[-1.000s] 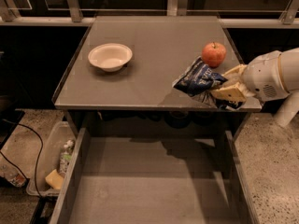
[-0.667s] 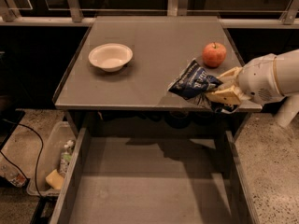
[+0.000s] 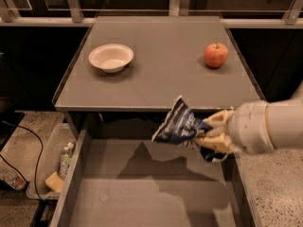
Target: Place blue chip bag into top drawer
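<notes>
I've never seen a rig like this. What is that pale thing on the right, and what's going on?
That is a robot's arm, reaching in from the right. Its gripper, the two-fingered end, is shut on a blue chip bag, held in the air over an open grey drawer. The one camera looks down from above. On the table behind lie a white bowl and a red apple. A clear bin sits on the floor, left.
</notes>
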`<state>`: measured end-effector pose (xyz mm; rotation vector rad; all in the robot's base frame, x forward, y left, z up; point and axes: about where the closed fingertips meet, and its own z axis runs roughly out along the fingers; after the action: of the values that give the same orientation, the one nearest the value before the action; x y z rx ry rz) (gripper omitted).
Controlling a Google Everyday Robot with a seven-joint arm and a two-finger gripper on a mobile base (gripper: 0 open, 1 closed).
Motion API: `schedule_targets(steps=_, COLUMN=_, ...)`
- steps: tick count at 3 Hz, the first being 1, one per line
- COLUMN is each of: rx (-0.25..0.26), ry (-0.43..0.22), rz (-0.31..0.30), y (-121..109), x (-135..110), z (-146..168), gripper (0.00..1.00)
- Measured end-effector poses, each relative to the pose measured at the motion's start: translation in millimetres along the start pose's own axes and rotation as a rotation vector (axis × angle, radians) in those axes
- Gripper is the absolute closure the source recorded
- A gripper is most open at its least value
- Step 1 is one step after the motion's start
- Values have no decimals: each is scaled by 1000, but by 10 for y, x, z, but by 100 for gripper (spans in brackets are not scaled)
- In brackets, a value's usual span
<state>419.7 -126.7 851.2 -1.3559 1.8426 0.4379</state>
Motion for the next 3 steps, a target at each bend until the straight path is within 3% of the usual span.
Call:
schedule_targets(steps=1, rx=5, ry=28, rz=-1, y=416, x=250, z=194, gripper=100)
schedule_targets(steps=2, rx=26, ry=54, rz=-1, y=657, x=565, z=586, gripper=100)
schedule_targets(steps=3, rx=43, ry=64, rz=22, y=751, x=808, z=1072, gripper=100)
